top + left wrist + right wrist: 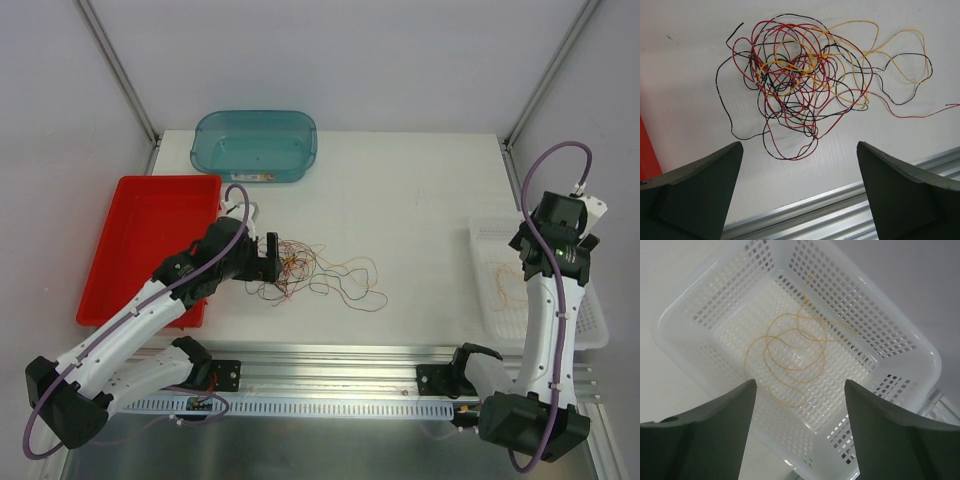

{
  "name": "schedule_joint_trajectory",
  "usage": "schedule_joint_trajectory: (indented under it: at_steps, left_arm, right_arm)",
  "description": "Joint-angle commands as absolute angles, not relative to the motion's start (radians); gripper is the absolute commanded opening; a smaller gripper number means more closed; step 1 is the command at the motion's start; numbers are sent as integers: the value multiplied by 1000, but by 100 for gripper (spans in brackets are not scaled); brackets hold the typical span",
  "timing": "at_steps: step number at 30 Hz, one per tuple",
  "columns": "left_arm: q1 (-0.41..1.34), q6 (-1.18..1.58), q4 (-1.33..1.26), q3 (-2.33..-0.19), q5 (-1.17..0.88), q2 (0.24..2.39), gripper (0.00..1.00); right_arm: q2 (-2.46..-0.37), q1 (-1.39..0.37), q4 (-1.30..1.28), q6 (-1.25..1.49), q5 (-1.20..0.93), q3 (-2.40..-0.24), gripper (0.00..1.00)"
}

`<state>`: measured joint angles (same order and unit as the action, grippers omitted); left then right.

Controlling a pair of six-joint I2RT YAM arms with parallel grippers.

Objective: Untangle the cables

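A tangle of thin red, yellow-orange and black cables point(320, 272) lies on the white table; in the left wrist view the tangle point(805, 80) fills the upper middle. My left gripper point(268, 257) is open and empty at the tangle's left edge, its fingers point(695, 190) wide apart above the table point(800, 165). My right gripper point(560, 245) is open and empty above the white mesh basket point(590, 320). One loose yellow-orange cable point(795, 350) lies coiled on the basket's floor point(855, 370).
A red tray point(140, 245) lies at the left. A teal tub point(255, 145) stands at the back. An aluminium rail point(330, 365) runs along the table's near edge, also in the left wrist view point(840, 210).
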<state>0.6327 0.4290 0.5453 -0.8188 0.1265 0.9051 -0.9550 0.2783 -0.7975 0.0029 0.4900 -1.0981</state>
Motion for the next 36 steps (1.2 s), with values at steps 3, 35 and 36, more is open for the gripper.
schedule_joint_trajectory:
  at_steps: [3, 35, 36]
  left_arm:
    - [617, 466, 566, -822, 124, 930, 99]
    - [618, 647, 466, -861, 106, 1367, 79]
    - [617, 649, 459, -856, 103, 1370, 79]
  right_arm:
    - [-916, 285, -761, 5, 269, -1123, 84]
    - [-1532, -704, -169, 371, 58, -1112, 77]
    - [-1578, -704, -161, 376, 39, -1124, 76]
